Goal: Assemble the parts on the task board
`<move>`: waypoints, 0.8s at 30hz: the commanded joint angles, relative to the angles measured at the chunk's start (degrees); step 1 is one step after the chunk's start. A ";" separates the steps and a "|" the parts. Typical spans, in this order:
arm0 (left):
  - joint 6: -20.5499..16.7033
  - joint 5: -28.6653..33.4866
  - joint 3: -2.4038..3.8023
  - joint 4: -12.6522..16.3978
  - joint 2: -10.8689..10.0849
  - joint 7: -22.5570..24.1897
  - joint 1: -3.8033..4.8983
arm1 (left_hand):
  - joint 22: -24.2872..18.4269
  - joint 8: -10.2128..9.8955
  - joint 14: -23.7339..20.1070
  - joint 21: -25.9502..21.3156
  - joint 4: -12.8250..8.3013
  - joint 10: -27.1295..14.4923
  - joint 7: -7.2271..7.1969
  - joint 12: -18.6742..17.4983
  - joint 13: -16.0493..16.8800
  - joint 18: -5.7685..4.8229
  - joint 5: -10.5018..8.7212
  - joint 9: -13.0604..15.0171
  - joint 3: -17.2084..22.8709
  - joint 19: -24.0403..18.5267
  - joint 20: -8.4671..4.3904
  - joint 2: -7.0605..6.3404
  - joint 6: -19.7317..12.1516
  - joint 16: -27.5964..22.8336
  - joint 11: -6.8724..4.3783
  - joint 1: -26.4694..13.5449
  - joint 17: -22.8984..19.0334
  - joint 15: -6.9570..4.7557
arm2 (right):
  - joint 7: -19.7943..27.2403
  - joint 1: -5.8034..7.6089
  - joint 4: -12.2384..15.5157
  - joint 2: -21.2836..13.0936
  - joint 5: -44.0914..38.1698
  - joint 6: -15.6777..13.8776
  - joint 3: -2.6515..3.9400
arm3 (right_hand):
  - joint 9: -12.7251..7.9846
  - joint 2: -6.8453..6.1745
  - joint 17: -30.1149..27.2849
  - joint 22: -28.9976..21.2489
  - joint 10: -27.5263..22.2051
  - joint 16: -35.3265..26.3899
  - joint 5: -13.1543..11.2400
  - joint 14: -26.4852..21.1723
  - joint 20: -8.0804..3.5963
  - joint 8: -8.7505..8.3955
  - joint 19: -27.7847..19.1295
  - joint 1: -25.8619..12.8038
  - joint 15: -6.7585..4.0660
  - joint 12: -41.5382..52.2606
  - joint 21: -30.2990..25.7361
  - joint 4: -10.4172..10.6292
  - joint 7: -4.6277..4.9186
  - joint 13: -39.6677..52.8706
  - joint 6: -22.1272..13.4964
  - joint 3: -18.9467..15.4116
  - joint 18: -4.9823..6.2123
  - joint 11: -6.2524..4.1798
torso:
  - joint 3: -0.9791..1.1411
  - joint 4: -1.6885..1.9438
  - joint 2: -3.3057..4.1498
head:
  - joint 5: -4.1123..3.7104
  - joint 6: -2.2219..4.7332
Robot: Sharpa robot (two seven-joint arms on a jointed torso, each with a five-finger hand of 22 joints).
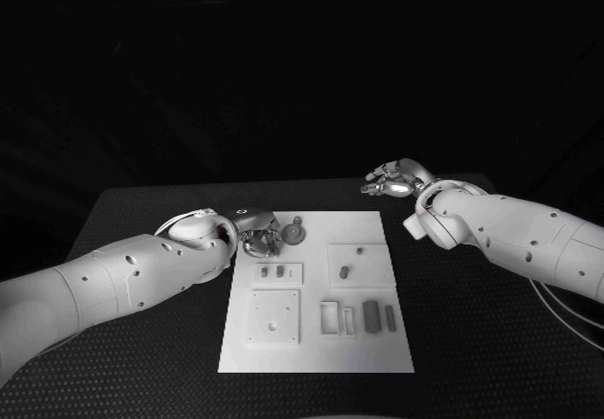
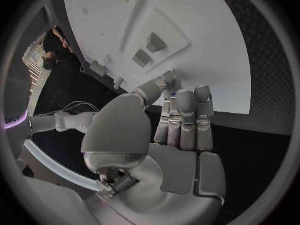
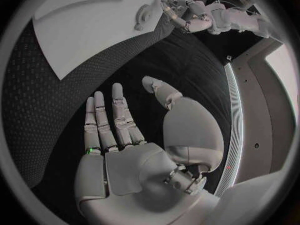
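Near edge of the task board [image 1: 315, 349] first: a square plate w/ holes [image 1: 273, 317] sits on the left, a few slim grey parts [image 1: 372, 316] stand upright on the right. Mid board has two more raised blocks w/ small parts in them.

Further back, the left hand [image 1: 256, 234] is at the board's far-left corner, fingers curled down right beside a round grey part [image 1: 292, 233]. It's not actually pinching it. Doesn't look like it's picking that part up imo, so assembly is barely started. Next move needs a firm grip, then a lift toward its slot.

Farthest back, the right hand [image 1: 395, 181] hovers off the board's far-right corner over the table [image 1: 478, 332], fingers spread, palm empty.
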 commanded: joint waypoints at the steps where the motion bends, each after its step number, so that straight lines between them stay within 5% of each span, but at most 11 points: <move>1: 2.01 -0.12 -0.10 -0.04 -0.17 -0.79 -0.07 | 0.83 0.17 0.11 0.04 -0.04 0.20 0.06 -0.31 0.04 1.73 0.10 0.07 0.34 0.01 -0.96 0.52 0.37 -0.18 0.17 -0.11 -0.06 -0.40 | 0.50 -0.02 0.06 -0.02 -0.43 0.28 0.01 | -0.07 -0.01 -0.07 0.09 -9.15 0.32 0.14 -0.46 -0.03 0.37 -0.46 -0.42 -0.04 0.32 -0.23 -0.18 1.47 -0.07 0.51 -0.01 -0.88 5.05 | 0.03 0.05 0.02 | 0.03 0.02; 24: 2.84 -0.17 -0.68 0.02 0.11 -0.72 -0.13 | 0.82 0.12 0.08 -0.05 -0.04 0.22 0.08 -0.40 0.04 1.65 0.07 0.04 0.40 -0.04 -1.01 0.53 0.35 -0.23 0.18 -0.11 -0.11 -0.39 | 0.49 -0.02 0.02 0.09 -0.45 0.26 0.01 | -0.08 0.00 -0.10 0.09 -9.15 0.34 0.13 -0.47 -0.03 0.39 -0.46 -0.40 -0.03 0.32 -0.23 -0.20 1.47 -0.07 0.51 0.00 -0.88 5.04 | 0.02 -0.01 0.04 | 0.05 -0.12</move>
